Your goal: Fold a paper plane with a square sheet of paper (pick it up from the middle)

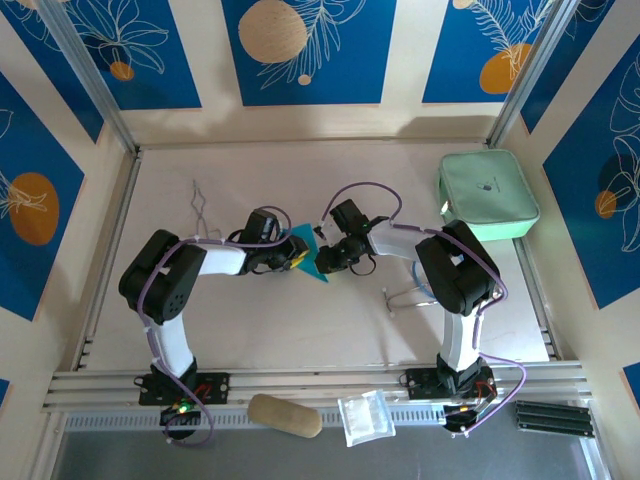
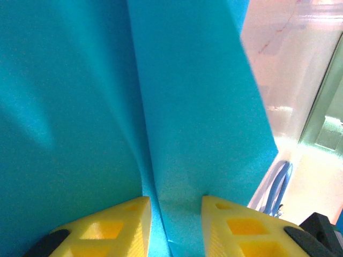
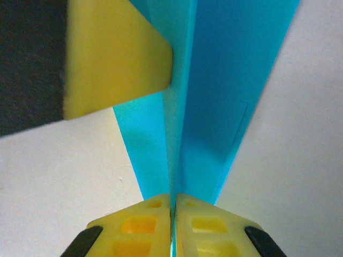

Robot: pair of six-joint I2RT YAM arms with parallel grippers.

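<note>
One sheet of paper (image 3: pixel 214 80): right end effector (image 3: pixel 172 199) clenched on its crease, left end effector (image 2: pixel 175 206) straddling the fold, grip unclear. Keep it taut, edges aligned.

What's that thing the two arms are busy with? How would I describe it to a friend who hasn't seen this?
Look at the pale table, near its middle where the left tool and the right tool meet. Between them is the blue paper, creased and pointed. It is small, thin and teal, unlike the bigger mint-green pouch at the far right corner.
</note>
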